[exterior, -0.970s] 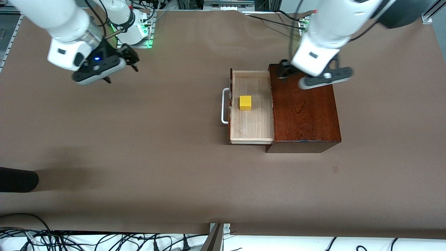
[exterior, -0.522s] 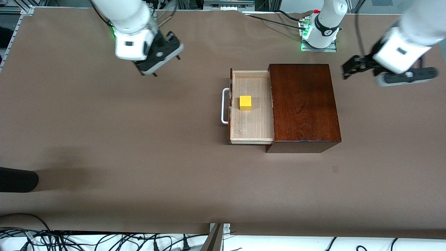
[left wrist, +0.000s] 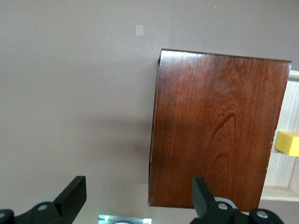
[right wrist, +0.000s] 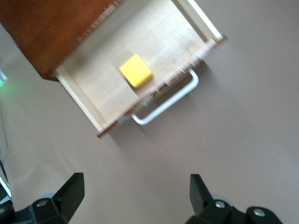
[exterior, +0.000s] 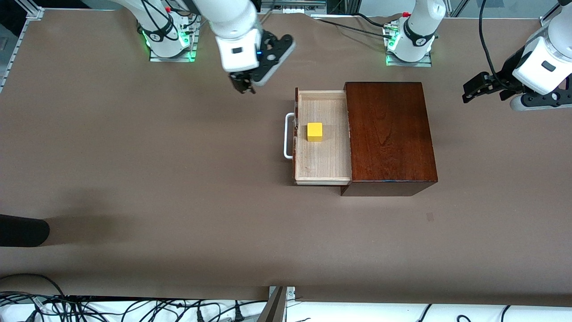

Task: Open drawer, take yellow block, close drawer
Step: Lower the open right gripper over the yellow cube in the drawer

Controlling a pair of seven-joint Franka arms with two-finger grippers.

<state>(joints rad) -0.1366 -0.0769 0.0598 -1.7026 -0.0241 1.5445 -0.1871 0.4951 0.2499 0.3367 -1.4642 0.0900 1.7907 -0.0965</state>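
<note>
The drawer stands pulled out of the mahogany box, its white handle toward the right arm's end of the table. The yellow block lies in the pale tray, close to the handle. My right gripper hangs open and empty over bare table, beside the drawer's corner farthest from the front camera. Its wrist view shows the yellow block, the handle and the open right gripper. My left gripper hangs open over the table off the box, at the left arm's end. Its wrist view shows the box, the block's edge and the open left gripper.
The arm bases stand at the table edge farthest from the front camera. A dark object pokes in at the right arm's end. Cables run along the nearest edge. Brown cloth covers the table.
The right gripper has swung from the right arm's end to beside the drawer. The left gripper has left the box top for the left arm's end. The drawer and block have not moved.
</note>
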